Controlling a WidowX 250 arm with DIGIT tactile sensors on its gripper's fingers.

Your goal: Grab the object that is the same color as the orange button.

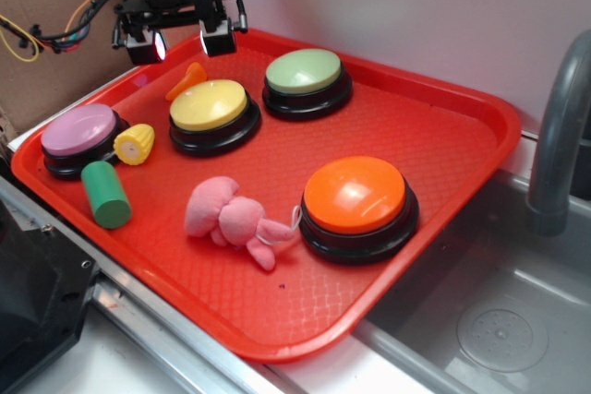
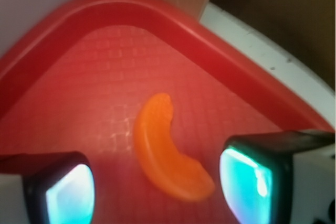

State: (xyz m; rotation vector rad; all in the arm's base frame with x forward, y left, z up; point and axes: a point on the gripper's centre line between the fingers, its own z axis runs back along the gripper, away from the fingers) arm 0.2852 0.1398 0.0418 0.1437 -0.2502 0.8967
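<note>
- The toy point(image 2: 170, 150) lies flat on the tray point(image 1: 443, 108), in the far corner, at about 10 o'clock from the yellow button point(image 1: 211, 110) and close beside it.
- It matches the orange button point(image 1: 356, 198), which sits well apart at 4 o'clock.
- We judge the toy light, stiff and smooth plastic, likely to skid or tip if pinched off-centre.
- We would take it across its narrow curved middle, not at the flared end.
- Our gripper point(image 1: 181, 41) hangs above the toy, pointing down.
- In the wrist view the jaws stand apart, one on each side of the toy, touching nothing.
- We judge a straight descent is needed before closing.
</note>
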